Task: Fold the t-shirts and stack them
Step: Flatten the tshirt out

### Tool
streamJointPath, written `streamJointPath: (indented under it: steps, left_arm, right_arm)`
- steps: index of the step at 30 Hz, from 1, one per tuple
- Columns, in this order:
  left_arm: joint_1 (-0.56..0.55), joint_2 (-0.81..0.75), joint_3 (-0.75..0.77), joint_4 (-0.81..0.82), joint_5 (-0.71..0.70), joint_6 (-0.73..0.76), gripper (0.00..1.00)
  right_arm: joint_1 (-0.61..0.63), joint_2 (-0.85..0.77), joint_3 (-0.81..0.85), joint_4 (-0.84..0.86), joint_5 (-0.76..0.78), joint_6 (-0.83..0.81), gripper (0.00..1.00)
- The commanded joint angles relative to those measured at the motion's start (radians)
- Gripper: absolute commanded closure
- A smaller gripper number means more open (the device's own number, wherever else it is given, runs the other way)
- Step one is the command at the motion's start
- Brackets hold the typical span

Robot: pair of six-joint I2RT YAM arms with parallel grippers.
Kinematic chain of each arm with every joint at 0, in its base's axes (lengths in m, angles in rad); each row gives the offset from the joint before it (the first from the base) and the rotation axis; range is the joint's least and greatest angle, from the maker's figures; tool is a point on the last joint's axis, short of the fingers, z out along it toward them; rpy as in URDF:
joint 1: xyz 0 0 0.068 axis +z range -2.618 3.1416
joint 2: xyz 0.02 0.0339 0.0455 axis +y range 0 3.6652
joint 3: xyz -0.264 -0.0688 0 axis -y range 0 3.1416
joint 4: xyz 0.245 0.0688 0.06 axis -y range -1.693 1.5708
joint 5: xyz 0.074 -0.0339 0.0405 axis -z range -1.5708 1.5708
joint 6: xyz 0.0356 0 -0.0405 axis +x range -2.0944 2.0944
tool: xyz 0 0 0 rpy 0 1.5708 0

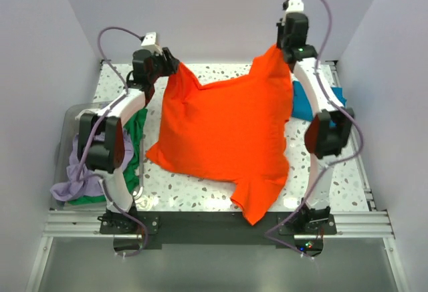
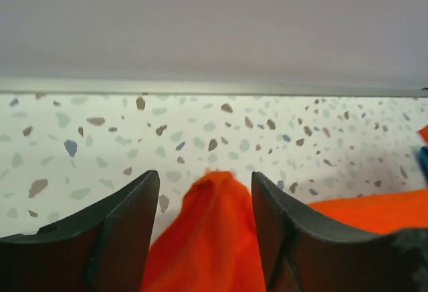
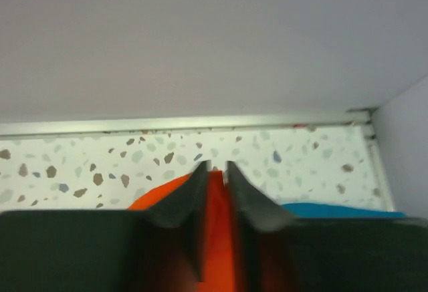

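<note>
Top view — orange tee [image 1: 224, 138] hangs strung between left gripper [image 1: 168, 61] and right gripper [image 1: 289, 53], its lower part draped on table [image 1: 180, 188]; teal tee [image 1: 302, 101] lies beside right arm.
Left wrist — fingers [image 2: 127, 225] parted, orange tee loose between them.
Right wrist — fingers [image 3: 190, 198] pinched on orange tee.

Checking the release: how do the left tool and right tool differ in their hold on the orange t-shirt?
The left tool has jaws wide apart, the orange t-shirt loose between them; the right tool has them nearly together, pinching it. A teal-blue t-shirt lies by the right tool's arm, a green t-shirt by the left tool's. Both are at corners of one shirt.
</note>
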Motion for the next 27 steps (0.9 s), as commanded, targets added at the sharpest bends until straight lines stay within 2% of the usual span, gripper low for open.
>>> streamJointPath:
  steps: [1, 2, 3, 5, 7, 13, 14, 16, 17, 20, 27]
  left_arm:
    - [0.003, 0.107, 0.12, 0.059, 0.023, -0.03, 0.36]
    - [0.003, 0.126, 0.138, 0.058, 0.02, -0.035, 0.28]
    - [0.003, 0.136, 0.141, 0.058, 0.015, -0.038, 0.25]
    - [0.001, 0.138, 0.135, 0.055, 0.015, -0.04, 0.21]
    - [0.0, 0.095, 0.076, 0.073, 0.017, -0.043, 0.18]
    - [-0.025, -0.038, -0.128, 0.093, -0.02, -0.02, 0.12]
    - [-0.029, -0.048, -0.173, 0.081, -0.023, -0.015, 0.11]
    - [-0.037, -0.069, -0.208, 0.052, -0.028, -0.003, 0.11]
    - [-0.039, -0.072, -0.239, 0.043, -0.031, 0.002, 0.11]
    - [-0.043, -0.081, -0.282, -0.002, -0.028, 0.011, 0.11]
    - [-0.045, -0.072, -0.34, -0.068, -0.011, 0.058, 0.11]
  right_arm:
    - [-0.035, 0.155, 0.192, -0.038, 0.047, -0.015, 0.62]
    - [-0.038, 0.205, 0.277, -0.096, 0.045, -0.013, 0.26]
    - [-0.039, 0.259, 0.307, -0.123, 0.045, -0.012, 0.19]
    - [-0.039, 0.256, 0.298, -0.123, 0.024, 0.01, 0.12]
    - [-0.039, 0.18, 0.167, -0.082, 0.003, 0.046, 0.01]
    - [-0.038, -0.078, -0.234, -0.045, -0.117, 0.219, 0.01]
    - [-0.038, -0.168, -0.36, -0.014, -0.152, 0.244, 0.01]
    - [-0.033, -0.251, -0.487, 0.035, -0.256, 0.313, 0.01]
    - [-0.032, -0.311, -0.6, 0.081, -0.289, 0.333, 0.01]
    - [-0.013, -0.365, -0.749, 0.112, -0.35, 0.372, 0.01]
    - [0.021, -0.291, -0.832, 0.054, -0.405, 0.381, 0.01]
